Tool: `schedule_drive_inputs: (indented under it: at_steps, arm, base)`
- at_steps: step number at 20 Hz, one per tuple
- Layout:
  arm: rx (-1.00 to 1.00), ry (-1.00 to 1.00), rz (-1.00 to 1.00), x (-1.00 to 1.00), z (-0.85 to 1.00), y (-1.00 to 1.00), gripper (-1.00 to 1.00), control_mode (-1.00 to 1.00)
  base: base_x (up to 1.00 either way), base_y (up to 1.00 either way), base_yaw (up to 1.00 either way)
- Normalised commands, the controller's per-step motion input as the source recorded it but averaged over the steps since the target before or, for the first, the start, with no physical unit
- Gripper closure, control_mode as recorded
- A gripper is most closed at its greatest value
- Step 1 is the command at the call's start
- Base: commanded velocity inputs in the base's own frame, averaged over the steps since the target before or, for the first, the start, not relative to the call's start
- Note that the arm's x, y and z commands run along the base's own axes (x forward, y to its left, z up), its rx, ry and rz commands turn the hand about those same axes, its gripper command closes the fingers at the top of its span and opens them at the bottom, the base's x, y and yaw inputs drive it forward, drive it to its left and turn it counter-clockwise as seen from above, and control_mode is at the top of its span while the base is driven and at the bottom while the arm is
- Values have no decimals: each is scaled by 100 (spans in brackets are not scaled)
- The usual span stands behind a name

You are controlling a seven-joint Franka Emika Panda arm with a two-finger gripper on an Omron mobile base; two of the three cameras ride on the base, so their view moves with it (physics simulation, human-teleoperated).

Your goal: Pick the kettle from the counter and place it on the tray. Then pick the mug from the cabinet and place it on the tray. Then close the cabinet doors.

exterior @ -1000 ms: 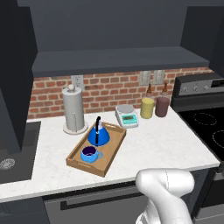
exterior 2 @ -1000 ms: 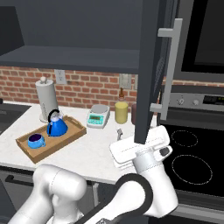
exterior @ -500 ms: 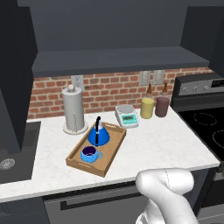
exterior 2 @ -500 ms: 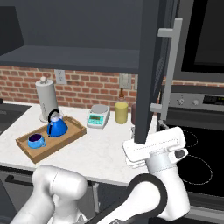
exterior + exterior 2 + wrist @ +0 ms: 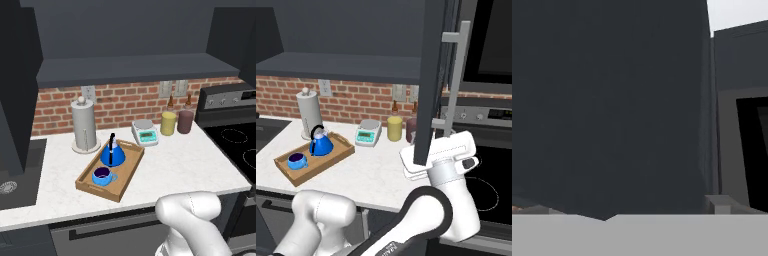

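2 items, kettle (image 5: 113, 154) and mug (image 5: 102, 176), on tray (image 5: 129, 176)

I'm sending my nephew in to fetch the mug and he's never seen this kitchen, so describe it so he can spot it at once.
Start at the white paper towel roll on the marble counter; the wooden tray lies just in front of it. The mug sits at the tray's near end, round, bright blue with a dark purple inside, unlike the cone-shaped kettle with its black handle behind it.
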Motion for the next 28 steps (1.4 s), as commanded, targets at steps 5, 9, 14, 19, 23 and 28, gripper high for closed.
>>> schedule_drive_inputs:
  at_steps: [5,9,14,19,23,28]
  arm:
    - [-14,0,-2,-2,68,25,-100,-100]
    - [-31,0,0,-2,52,59,-100,-100]
    - [-41,0,0,0,51,75,-100,-100]
    - [-35,2,0,0,61,65,-100,-100]
    - [-24,12,-1,0,52,64,-100,-100]
    - [-19,12,-3,1,50,55,-100,-100]
  base:
    - [0,0,0]
    - [0,0,0]
    - [0,0,0]
    - [0,0,0]
    - [0,0,0]
    - [0,0,0]
